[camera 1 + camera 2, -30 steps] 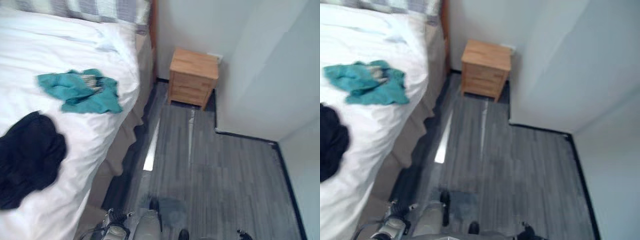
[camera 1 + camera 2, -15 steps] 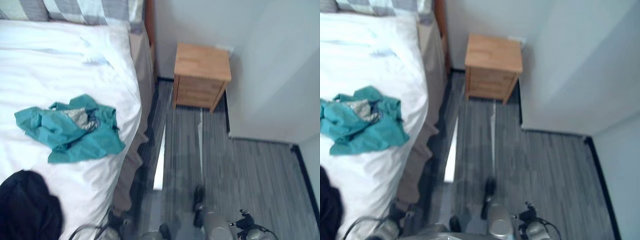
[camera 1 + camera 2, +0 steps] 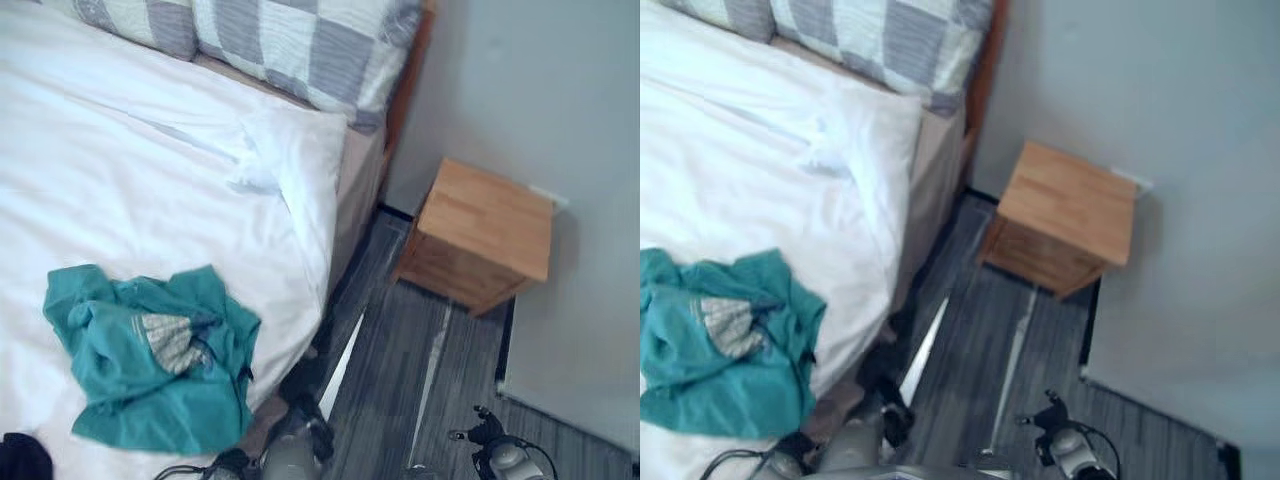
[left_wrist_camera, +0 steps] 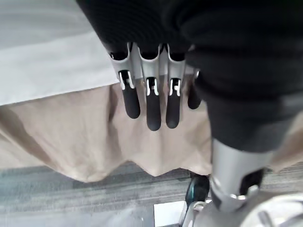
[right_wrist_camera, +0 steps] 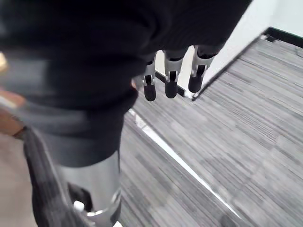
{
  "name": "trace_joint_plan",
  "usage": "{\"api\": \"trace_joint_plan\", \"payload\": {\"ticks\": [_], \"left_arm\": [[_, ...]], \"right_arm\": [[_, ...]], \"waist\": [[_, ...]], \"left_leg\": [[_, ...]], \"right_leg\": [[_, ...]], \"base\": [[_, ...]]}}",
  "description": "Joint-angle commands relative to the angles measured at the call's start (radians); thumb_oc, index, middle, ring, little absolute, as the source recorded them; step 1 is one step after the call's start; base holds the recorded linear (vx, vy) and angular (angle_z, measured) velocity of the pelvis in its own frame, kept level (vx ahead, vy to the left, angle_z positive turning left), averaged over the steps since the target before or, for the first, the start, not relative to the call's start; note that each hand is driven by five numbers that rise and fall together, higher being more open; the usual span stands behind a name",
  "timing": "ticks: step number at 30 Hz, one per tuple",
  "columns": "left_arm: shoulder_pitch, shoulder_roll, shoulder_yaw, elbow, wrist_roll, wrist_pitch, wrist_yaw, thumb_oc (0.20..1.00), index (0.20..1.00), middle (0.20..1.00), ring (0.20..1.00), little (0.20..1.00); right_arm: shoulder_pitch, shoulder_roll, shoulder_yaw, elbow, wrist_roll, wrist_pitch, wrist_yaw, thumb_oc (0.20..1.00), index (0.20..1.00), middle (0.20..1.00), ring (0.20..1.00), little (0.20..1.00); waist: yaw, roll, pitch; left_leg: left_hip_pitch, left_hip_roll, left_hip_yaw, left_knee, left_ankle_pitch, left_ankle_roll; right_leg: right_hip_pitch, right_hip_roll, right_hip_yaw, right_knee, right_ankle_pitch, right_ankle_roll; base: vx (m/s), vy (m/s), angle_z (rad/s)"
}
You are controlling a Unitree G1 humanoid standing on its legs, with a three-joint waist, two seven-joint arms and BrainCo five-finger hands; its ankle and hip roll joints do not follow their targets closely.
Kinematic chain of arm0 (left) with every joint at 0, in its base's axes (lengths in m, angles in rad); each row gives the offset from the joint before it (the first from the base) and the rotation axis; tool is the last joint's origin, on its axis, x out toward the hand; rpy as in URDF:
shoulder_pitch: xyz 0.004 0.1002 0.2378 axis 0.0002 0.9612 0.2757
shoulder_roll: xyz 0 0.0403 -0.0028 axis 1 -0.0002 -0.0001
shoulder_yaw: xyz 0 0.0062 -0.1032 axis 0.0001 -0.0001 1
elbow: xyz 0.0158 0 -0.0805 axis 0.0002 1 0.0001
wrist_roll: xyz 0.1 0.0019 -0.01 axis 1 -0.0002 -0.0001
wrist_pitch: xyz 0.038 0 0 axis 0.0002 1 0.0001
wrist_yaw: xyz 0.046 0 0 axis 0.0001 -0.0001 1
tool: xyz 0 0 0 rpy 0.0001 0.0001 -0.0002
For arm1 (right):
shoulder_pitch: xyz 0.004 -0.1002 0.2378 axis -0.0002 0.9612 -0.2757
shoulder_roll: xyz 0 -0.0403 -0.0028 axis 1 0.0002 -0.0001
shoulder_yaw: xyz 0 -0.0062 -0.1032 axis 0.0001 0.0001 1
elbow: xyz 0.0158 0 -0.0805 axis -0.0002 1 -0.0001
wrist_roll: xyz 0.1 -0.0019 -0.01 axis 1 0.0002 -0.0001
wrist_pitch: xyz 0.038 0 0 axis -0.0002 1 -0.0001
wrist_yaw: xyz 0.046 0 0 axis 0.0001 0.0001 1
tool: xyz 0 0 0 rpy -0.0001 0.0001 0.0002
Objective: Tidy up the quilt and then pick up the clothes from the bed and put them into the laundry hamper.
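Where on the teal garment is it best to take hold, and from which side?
Probably the raised folds around the middle of the teal garment, coming from above at the bed's near edge. It lies crumpled and loose there, so a pinch on the bunched cloth should gather it.

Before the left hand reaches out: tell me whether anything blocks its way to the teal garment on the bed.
Nothing visible does. The left hand hangs open beside the bed skirt; the teal garment lies uncovered on the white quilt near the edge.
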Motion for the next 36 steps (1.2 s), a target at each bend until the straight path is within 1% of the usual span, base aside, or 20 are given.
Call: {"api": "trace_joint_plan", "payload": {"ticks": [1, 3, 6, 8, 9, 10, 11, 12, 15, 16, 17, 18, 19, 21, 22, 24, 26, 30, 35, 36], "left_arm": [[-0.036, 0.055, 0.003, -0.046, -0.052, -0.006, 0.081, 1.000, 1.000, 1.000, 1.000, 1.000], [-0.034, 0.056, 0.002, -0.051, -0.053, -0.007, 0.085, 1.000, 1.000, 1.000, 1.000, 1.000], [-0.021, 0.053, -0.007, -0.059, -0.043, -0.014, 0.096, 1.000, 1.000, 1.000, 1.000, 1.000], [-0.037, 0.044, -0.017, -0.057, -0.028, -0.019, 0.108, 1.000, 1.000, 1.000, 1.000, 1.000], [-0.041, 0.039, -0.018, -0.053, -0.025, -0.021, 0.108, 1.000, 1.000, 1.000, 1.000, 1.000], [-0.047, 0.038, -0.020, -0.047, -0.023, -0.022, 0.109, 1.000, 1.000, 1.000, 1.000, 1.000], [-0.047, 0.044, -0.015, -0.038, -0.028, -0.030, 0.110, 1.000, 1.000, 1.000, 1.000, 1.000], [-0.037, 0.055, -0.005, -0.042, -0.038, -0.037, 0.115, 1.000, 1.000, 1.000, 1.000, 1.000], [-0.004, 0.057, 0.008, -0.040, -0.054, -0.044, 0.114, 1.000, 1.000, 1.000, 1.000, 1.000], [0.019, 0.056, 0.009, -0.022, -0.062, -0.049, 0.107, 1.000, 1.000, 1.000, 1.000, 1.000], [0.019, 0.054, 0.010, -0.021, -0.062, -0.049, 0.107, 1.000, 1.000, 1.000, 1.000, 1.000], [0.025, 0.049, 0.002, -0.007, -0.062, -0.042, 0.106, 1.000, 1.000, 1.000, 1.000, 1.000], [0.024, 0.048, 0.004, -0.007, -0.062, -0.042, 0.106, 1.000, 1.000, 1.000, 1.000, 1.000], [0.021, 0.049, -0.010, 0.003, -0.040, -0.034, 0.091, 1.000, 1.000, 1.000, 1.000, 1.000], [0.017, 0.053, -0.015, 0.006, -0.027, -0.030, 0.086, 1.000, 1.000, 1.000, 1.000, 1.000], [0.021, 0.065, -0.027, -0.015, -0.015, -0.025, 0.075, 1.000, 1.000, 1.000, 1.000, 1.000], [0.029, 0.059, -0.045, -0.024, -0.004, -0.028, 0.055, 1.000, 1.000, 1.000, 1.000, 1.000], [0.016, 0.064, -0.078, -0.038, -0.016, -0.040, 0.054, 1.000, 1.000, 1.000, 1.000, 1.000], [-0.021, 0.066, -0.116, -0.046, -0.032, -0.050, 0.066, 1.000, 1.000, 1.000, 1.000, 1.000], [-0.044, 0.065, -0.130, -0.047, -0.044, -0.056, 0.067, 1.000, 1.000, 1.000, 1.000, 1.000]], "right_arm": [[-0.090, -0.052, -0.064, -0.146, -0.010, -0.019, -0.051, 1.000, 1.000, 1.000, 1.000, 1.000], [-0.087, -0.064, -0.074, -0.192, -0.018, -0.019, -0.067, 1.000, 1.000, 1.000, 1.000, 1.000], [-0.082, -0.103, -0.109, -0.309, -0.049, -0.012, -0.127, 1.000, 1.000, 1.000, 1.000, 1.000], [-0.047, -0.141, -0.153, -0.419, -0.088, -0.001, -0.169, 1.000, 1.000, 1.000, 1.000, 1.000], [-0.029, -0.170, -0.178, -0.490, -0.123, 0.006, -0.183, 1.000, 1.000, 1.000, 1.000, 1.000], [-0.018, -0.187, -0.185, -0.516, -0.148, 0.011, -0.193, 1.000, 1.000, 1.000, 1.000, 1.000], [-0.024, -0.224, -0.200, -0.572, -0.186, 0.009, -0.202, 1.000, 1.000, 1.000, 1.000, 1.000], [-0.056, -0.268, -0.209, -0.633, -0.240, 0.010, -0.216, 1.000, 1.000, 1.000, 1.000, 1.000], [-0.128, -0.335, -0.188, -0.693, -0.286, -0.003, -0.207, 1.000, 1.000, 1.000, 1.000, 1.000], [-0.203, -0.390, -0.158, -0.708, -0.315, -0.011, -0.199, 1.000, 1.000, 1.000, 1.000, 1.000], [-0.206, -0.391, -0.156, -0.706, -0.315, -0.012, -0.200, 1.000, 1.000, 1.000, 1.000, 1.000], [-0.288, -0.451, -0.124, -0.696, -0.330, -0.009, -0.201, 1.000, 1.000, 1.000, 1.000, 1.000], [-0.293, -0.452, -0.120, -0.691, -0.328, -0.010, -0.203, 1.000, 1.000, 1.000, 1.000, 1.000], [-0.351, -0.508, -0.088, -0.662, -0.342, 0.003, -0.199, 1.000, 1.000, 1.000, 1.000, 1.000], [-0.403, -0.537, -0.058, -0.640, -0.356, 0.010, -0.205, 1.000, 1.000, 1.000, 1.000, 1.000], [-0.473, -0.579, -0.037, -0.612, -0.365, 0.028, -0.195, 1.000, 1.000, 1.000, 1.000, 1.000], [-0.523, -0.586, -0.013, -0.589, -0.352, 0.037, -0.175, 1.000, 1.000, 1.000, 1.000, 1.000], [-0.695, -0.580, 0.091, -0.451, -0.305, 0.031, -0.163, 1.000, 1.000, 1.000, 1.000, 1.000], [-0.812, -0.507, 0.179, -0.246, -0.237, 0.038, -0.146, 1.000, 1.000, 1.000, 1.000, 1.000], [-0.836, -0.455, 0.189, -0.099, -0.173, 0.044, -0.110, 0.200, 0.200, 0.200, 0.200, 0.200]], "waist": [[0.019, 0.056, 0.036], [0.011, 0.056, 0.038], [-0.004, 0.049, 0.029], [-0.026, 0.041, 0.019], [-0.038, 0.035, 0.010], [-0.043, 0.031, 0.008], [-0.035, 0.019, 0.000], [-0.014, 0.010, -0.008], [0.000, 0.017, -0.014], [0.022, 0.029, -0.016], [0.016, 0.032, -0.015], [0.032, 0.047, -0.006], [0.027, 0.049, -0.006], [0.018, 0.049, 0.009], [0.012, 0.048, 0.013], [0.013, 0.059, 0.019], [0.006, 0.080, 0.010], [0.014, 0.121, 0.033], [0.017, 0.137, 0.061], [0.019, 0.138, 0.071]], "left_leg": [[0.119, 0.011, -0.050, -0.014, -0.071, -0.154], [0.133, 0.003, -0.090, -0.027, -0.072, -0.156], [0.144, -0.004, -0.202, -0.052, -0.068, -0.187], [0.114, -0.005, -0.298, -0.070, -0.036, -0.208], [0.113, -0.006, -0.379, -0.076, -0.039, -0.220], [0.119, -0.003, -0.412, -0.083, -0.041, -0.228], [0.127, 0.003, -0.441, -0.085, -0.049, -0.238], [0.105, 0.024, -0.484, -0.067, -0.032, -0.253], [0.088, 0.069, -0.534, -0.082, 0.001, -0.285], [0.074, 0.098, -0.563, -0.118, 0.052, -0.308], [0.075, 0.100, -0.568, -0.123, 0.055, -0.310], [0.039, 0.117, -0.559, -0.142, 0.108, -0.336], [0.036, 0.117, -0.563, -0.142, 0.109, -0.337], [0.024, 0.126, -0.424, -0.101, 0.094, -0.323], [0.037, 0.132, -0.317, -0.033, 0.061, -0.318], [0.028, 0.112, -0.274, 0.067, 0.031, -0.322], [0.029, 0.109, -0.223, 0.023, 0.040, -0.322], [0.020, 0.101, -0.244, -0.086, 0.099, -0.334], [0.002, 0.102, -0.245, -0.114, 0.123, -0.337], [0.001, 0.105, -0.247, -0.112, 0.123, -0.336]], "right_leg": [[-0.203, -0.074, 0.085, 0.002, 0.090, 0.045], [-0.214, -0.084, 0.106, -0.036, 0.064, 0.039], [-0.198, -0.069, 0.267, -0.344, 0.016, 0.012], [-0.198, -0.032, 0.483, -0.524, 0.044, 0.007], [-0.195, -0.014, 0.628, -0.564, 0.040, 0.016], [-0.195, -0.005, 0.677, -0.576, 0.044, 0.023], [-0.174, -0.007, 0.674, -0.603, 0.048, 0.021], [-0.159, -0.007, 0.622, -0.621, 0.044, 0.025], [-0.134, 0.032, 0.588, -0.657, 0.028, -0.001], [-0.109, 0.057, 0.541, -0.696, 0.021, -0.020], [-0.106, 0.059, 0.536, -0.699, 0.022, -0.021], [-0.094, 0.068, 0.478, -0.727, 0.026, -0.031], [-0.093, 0.069, 0.474, -0.730, 0.027, -0.031], [-0.083, 0.049, 0.392, -0.740, 0.029, -0.033], [-0.086, 0.046, 0.347, -0.744, 0.035, -0.040], [-0.093, 0.056, 0.308, -0.750, 0.030, -0.059], [-0.098, 0.063, 0.264, -0.756, 0.033, -0.055], [-0.144, 0.066, 0.238, -0.739, 0.045, -0.056], [-0.203, 0.054, 0.245, -0.697, 0.048, -0.059], [-0.209, 0.049, 0.247, -0.682, 0.046, -0.061]], "base": [[0.41, -0.074, 1.14], [0.21, -0.089, 1.30], [0.26, -0.287, 1.48], [0.25, -0.431, 1.68], [0.35, -0.404, 2.21], [0.34, -0.437, 2.44], [0.25, -0.546, 2.40], [0.23, -0.645, 2.09], [0.12, -0.394, 1.04], [0.11, -0.364, 0.35], [0.03, -0.386, 0.43], [-0.03, -0.166, 0.44], [-0.05, -0.224, 0.66], [-0.09, -0.158, 0.77], [-0.14, -0.186, 1.12], [-0.13, -0.159, 1.23], [-0.02, -0.054, 0.95], [-0.06, 0.028, 0.56], [-0.08, 0.042, 0.19], [-0.06, 0.040, 0.12]]}}
